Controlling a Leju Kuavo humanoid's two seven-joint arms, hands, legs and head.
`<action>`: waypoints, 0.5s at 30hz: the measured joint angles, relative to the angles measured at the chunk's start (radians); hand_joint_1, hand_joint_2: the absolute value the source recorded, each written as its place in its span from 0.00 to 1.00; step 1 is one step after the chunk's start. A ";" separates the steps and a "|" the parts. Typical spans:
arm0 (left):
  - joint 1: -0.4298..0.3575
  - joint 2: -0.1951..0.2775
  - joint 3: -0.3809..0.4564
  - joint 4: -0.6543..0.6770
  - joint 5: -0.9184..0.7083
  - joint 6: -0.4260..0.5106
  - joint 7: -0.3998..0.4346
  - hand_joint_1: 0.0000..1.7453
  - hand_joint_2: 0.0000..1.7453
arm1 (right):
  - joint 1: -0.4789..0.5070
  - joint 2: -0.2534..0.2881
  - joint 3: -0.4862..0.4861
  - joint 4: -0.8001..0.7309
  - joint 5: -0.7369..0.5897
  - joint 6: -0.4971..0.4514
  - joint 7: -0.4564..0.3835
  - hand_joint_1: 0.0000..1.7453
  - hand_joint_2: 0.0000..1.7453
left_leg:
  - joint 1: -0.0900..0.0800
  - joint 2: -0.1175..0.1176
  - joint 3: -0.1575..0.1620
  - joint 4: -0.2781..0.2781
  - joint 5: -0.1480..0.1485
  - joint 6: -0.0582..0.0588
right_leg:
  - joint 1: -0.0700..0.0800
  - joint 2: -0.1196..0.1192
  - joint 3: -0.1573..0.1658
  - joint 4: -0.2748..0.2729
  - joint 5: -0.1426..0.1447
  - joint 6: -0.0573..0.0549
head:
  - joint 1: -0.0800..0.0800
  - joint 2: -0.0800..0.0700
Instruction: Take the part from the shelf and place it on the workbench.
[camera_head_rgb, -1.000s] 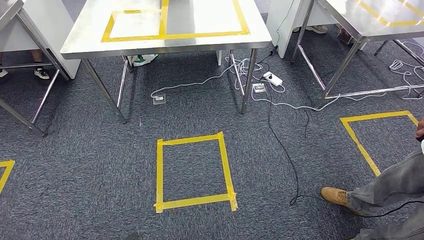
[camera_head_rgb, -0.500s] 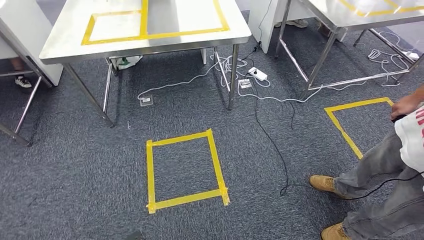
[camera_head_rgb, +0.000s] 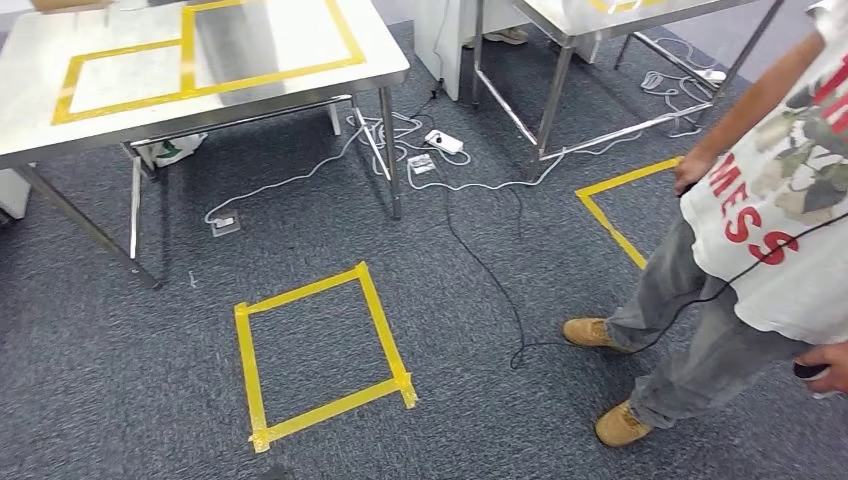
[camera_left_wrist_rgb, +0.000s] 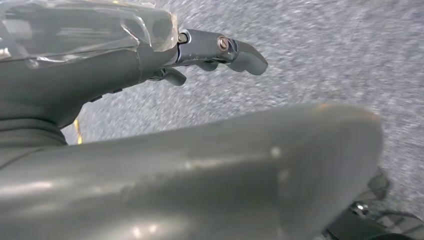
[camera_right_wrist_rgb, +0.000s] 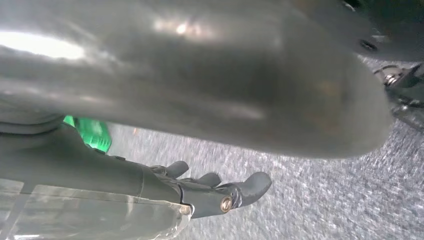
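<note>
Hanging over grey carpet (camera_head_rgb: 120, 400), the left hand (camera_left_wrist_rgb: 215, 52) and right hand (camera_right_wrist_rgb: 215, 192) hold nothing, fingers loosely apart. A person (camera_head_rgb: 760, 230) stands beside the steel workbench (camera_head_rgb: 30, 140). Neither shelf nor part appears, so weight and grip point cannot be judged.

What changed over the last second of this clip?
The whole head view has shifted: the camera turned, so the steel table and the taped floor square only appear to slide left. The person has come further into view on the right. Nothing was picked up or released.
</note>
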 joint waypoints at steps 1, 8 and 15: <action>0.001 0.003 -0.003 -0.001 0.005 0.000 0.001 0.00 0.00 | -0.001 0.002 -0.001 0.001 0.001 0.001 0.000 0.00 0.00 | -0.003 -0.001 0.002 -0.006 0.001 0.006 | -0.005 0.011 -0.004 -0.002 0.004 0.005 | -0.001 0.000; 0.003 -0.004 -0.029 -0.008 0.039 0.002 0.001 0.00 0.00 | -0.003 -0.009 -0.004 0.005 0.011 0.002 0.000 0.00 0.00 | 0.003 0.101 0.042 -0.096 0.035 -0.008 | -0.014 -0.095 -0.126 0.205 -0.078 0.016 | -0.003 0.000; 0.006 -0.005 -0.051 -0.010 0.061 0.002 0.002 0.00 0.00 | -0.007 -0.012 -0.004 0.005 0.016 0.002 -0.001 0.00 0.00 | 0.014 0.194 0.026 -0.046 0.004 -0.065 | -0.041 -0.180 -0.013 0.013 -0.008 0.071 | -0.004 0.000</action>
